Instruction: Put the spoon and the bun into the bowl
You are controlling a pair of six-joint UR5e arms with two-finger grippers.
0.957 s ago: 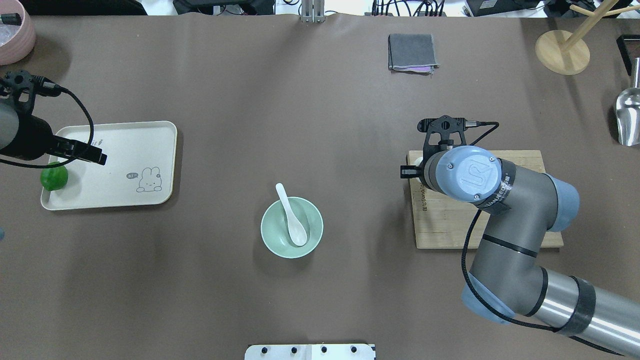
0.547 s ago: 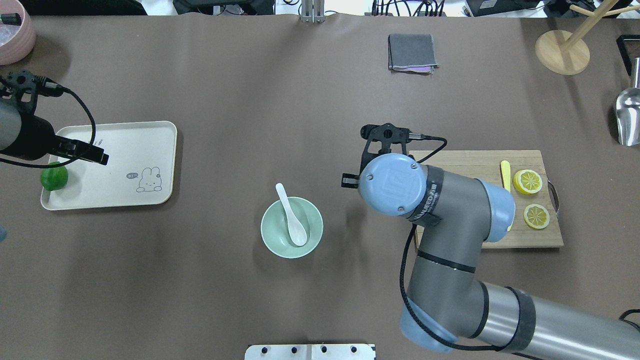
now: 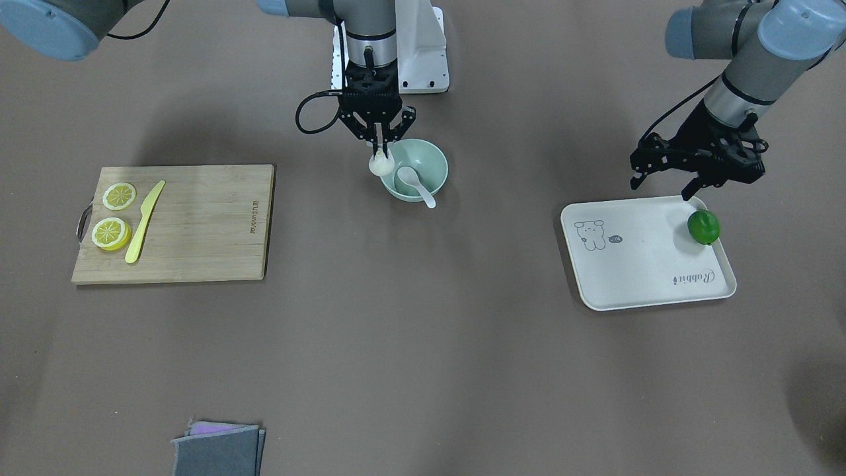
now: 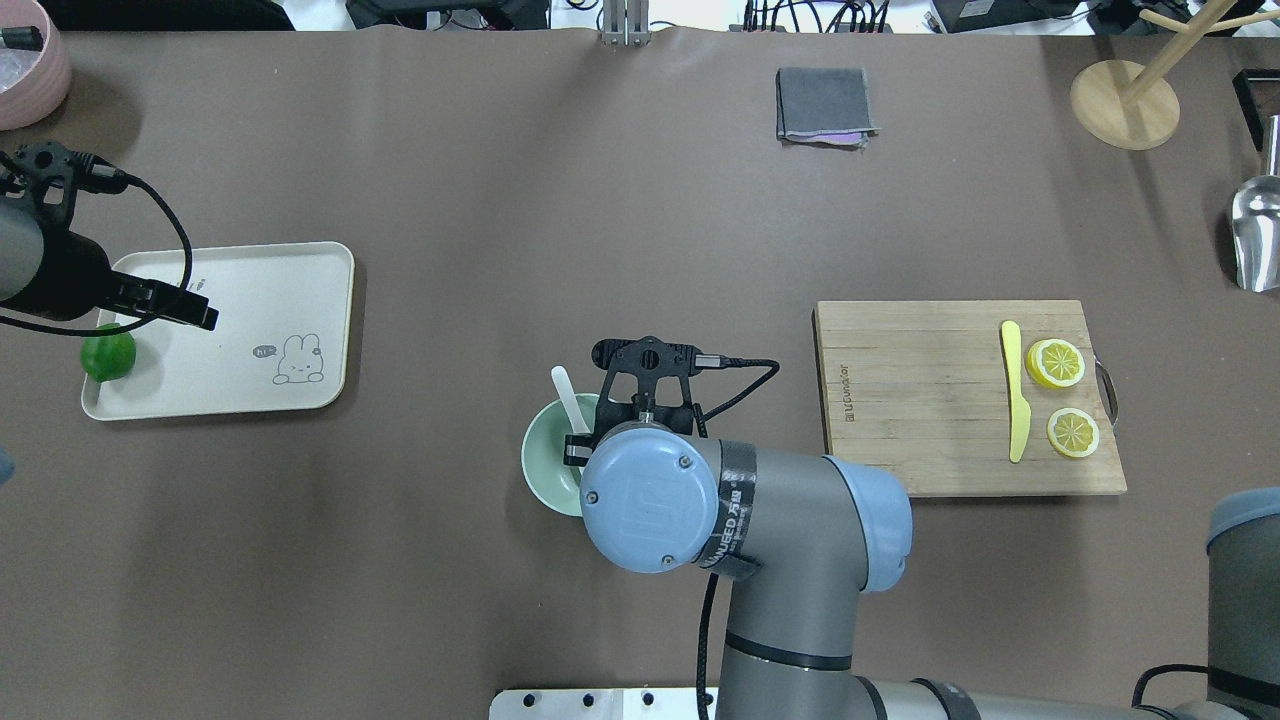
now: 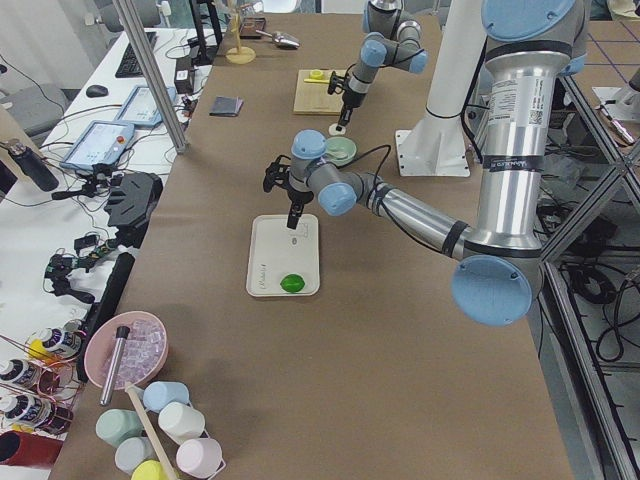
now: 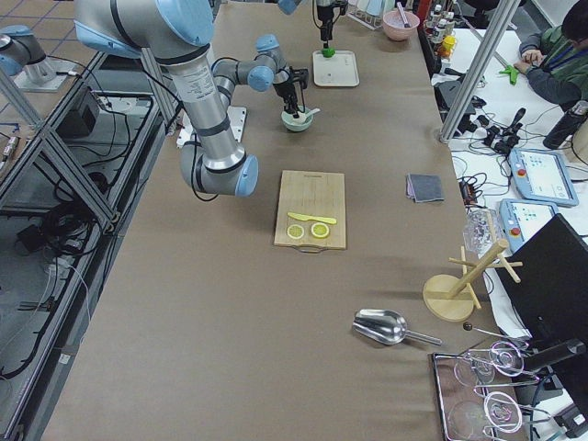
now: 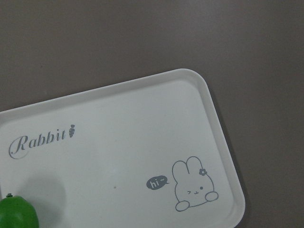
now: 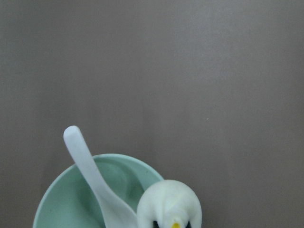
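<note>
The right claw [image 3: 381,153] grips the bun [image 3: 380,166] over the rim of the bowl [image 3: 431,160], mid-desk near the robot's edge. It should slide further in, dip low, then let go gently. The bun is soft, round and pleated. The mint bowl is smooth, and the shiny white spoon [image 3: 411,178] lies inside. The left claw [image 3: 661,188] hangs open by the desk's left end

The right arm [image 4: 790,500] is no longer over the board [image 4: 920,400]; it has crossed the table and now stands over the bowl [image 4: 545,470]. With it comes the right gripper [image 3: 380,155], clamped on the bun [image 3: 380,165], now at the bowl's rim on the robot's right side. In the overhead view the board lies uncovered, so the knife [image 4: 1015,400] and lemon slices [image 4: 1056,363] show. The wrist now hides most of the bowl, and of the spoon [image 4: 568,392] only the handle shows.
</note>
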